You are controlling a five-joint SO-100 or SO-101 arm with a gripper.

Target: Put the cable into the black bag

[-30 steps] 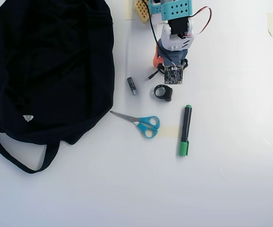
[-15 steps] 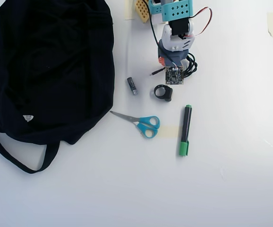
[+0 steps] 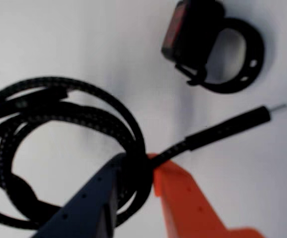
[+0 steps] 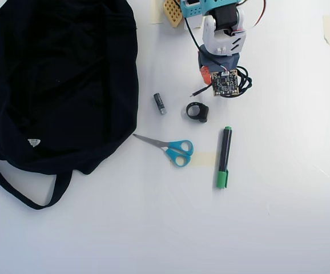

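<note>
Gripper [image 3: 142, 166] pinched on coiled cable [image 3: 59, 119] in wrist view; overhead, arm hides most of cable, bag [image 4: 56, 80] cut off at left.

The orange-and-navy plastic pincer [image 4: 209, 74] sits over the coiled black braided cable [image 4: 244, 80], far right of the black fabric bag [image 4: 56, 80].

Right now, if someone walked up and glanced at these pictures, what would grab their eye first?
Probably the big black bag filling the upper left of the overhead view. Next, the gripper in the wrist view, with a dark finger and an orange one astride the coiled black cable. Scissors and a green marker lie on the white table below the arm.
</note>
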